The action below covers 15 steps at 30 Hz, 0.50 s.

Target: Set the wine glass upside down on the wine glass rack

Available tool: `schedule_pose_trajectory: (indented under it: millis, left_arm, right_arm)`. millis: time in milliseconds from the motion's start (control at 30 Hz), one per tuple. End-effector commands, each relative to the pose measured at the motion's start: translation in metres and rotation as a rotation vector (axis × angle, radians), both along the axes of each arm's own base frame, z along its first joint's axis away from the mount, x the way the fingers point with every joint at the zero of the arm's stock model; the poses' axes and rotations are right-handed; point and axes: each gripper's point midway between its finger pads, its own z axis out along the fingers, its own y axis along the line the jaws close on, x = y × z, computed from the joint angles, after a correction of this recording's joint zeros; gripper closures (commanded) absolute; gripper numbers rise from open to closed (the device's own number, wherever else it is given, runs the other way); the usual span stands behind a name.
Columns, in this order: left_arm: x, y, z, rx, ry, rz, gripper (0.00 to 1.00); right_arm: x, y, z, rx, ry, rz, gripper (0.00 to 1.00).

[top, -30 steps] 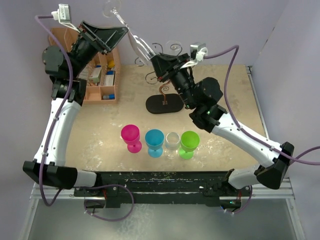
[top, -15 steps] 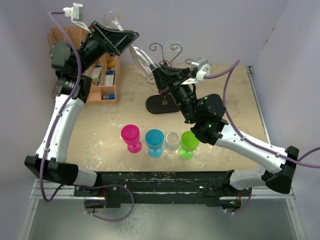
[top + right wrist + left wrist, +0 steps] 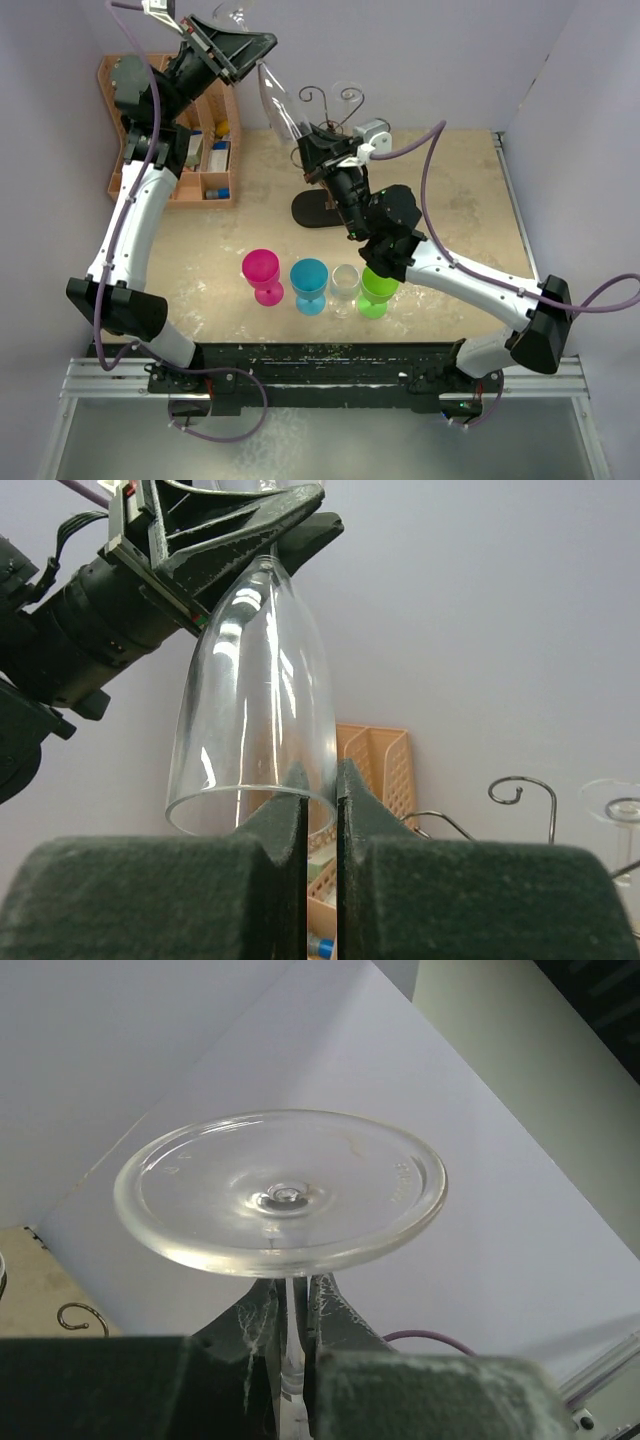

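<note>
- Left gripper [image 3: 293,1310] clamps the glass [image 3: 278,105] by its stem (foot up, bowl tilted).
- Right gripper [image 3: 320,798] sits at the rim, nearly closed; can't tell if it's pinching.
- Rack [image 3: 312,210] is nearby.

- Pale lavender walls [image 3: 450,60] close in the back and both sides.
- A beige speckled table [image 3: 470,200] is evenly lit.
- A silver metal rail [image 3: 100,383] runs along its near edge, with a grey surface [image 3: 350,440] below.
</note>
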Motion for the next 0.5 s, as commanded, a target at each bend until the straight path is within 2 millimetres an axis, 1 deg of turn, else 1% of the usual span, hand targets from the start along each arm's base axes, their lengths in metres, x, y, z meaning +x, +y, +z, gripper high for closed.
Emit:
schedule_pose_trajectory:
  millis: [0, 133, 167, 233, 267, 300, 333, 367, 400, 433, 467]
  left_arm:
    - [-0.036, -0.014, 0.018, 0.135, -0.345, -0.043, 1.0]
    - [-0.048, -0.016, 0.02, 0.157, -0.381, -0.07, 1.0]
    - [-0.051, -0.016, 0.02, 0.164, -0.396, -0.071, 1.0]
    - [-0.056, -0.018, 0.021, 0.187, -0.436, -0.068, 1.0]
    - [-0.058, -0.02, 0.02, 0.2, -0.45, -0.067, 1.0]
    - [-0.059, -0.022, 0.018, 0.216, -0.462, -0.068, 1.0]
    - [-0.059, -0.024, 0.017, 0.23, -0.473, -0.069, 1.0]
    - [-0.059, -0.026, 0.015, 0.243, -0.48, -0.069, 1.0]
    - [-0.06, -0.029, 0.013, 0.256, -0.486, -0.069, 1.0]
    - [-0.059, -0.03, 0.011, 0.266, -0.486, -0.067, 1.0]
    - [-0.06, -0.031, 0.011, 0.271, -0.487, -0.066, 1.0]
  right_arm:
    - [-0.029, 0.019, 0.024, 0.046, -0.094, 0.115, 1.0]
    - [-0.027, 0.028, 0.02, 0.025, -0.094, 0.129, 1.0]
    - [-0.028, 0.03, 0.021, 0.022, -0.098, 0.141, 0.94]
    - [-0.029, 0.036, 0.021, 0.013, -0.103, 0.159, 0.71]
    - [-0.029, 0.039, 0.022, 0.018, -0.099, 0.171, 0.63]
    - [-0.03, 0.041, 0.024, 0.026, -0.094, 0.181, 0.52]
    - [-0.03, 0.041, 0.026, 0.034, -0.093, 0.186, 0.37]
    - [-0.029, 0.04, 0.028, 0.044, -0.094, 0.181, 0.34]
    - [-0.028, 0.039, 0.03, 0.056, -0.092, 0.171, 0.34]
    - [-0.027, 0.037, 0.032, 0.064, -0.091, 0.166, 0.34]
    - [-0.026, 0.034, 0.033, 0.076, -0.091, 0.155, 0.37]
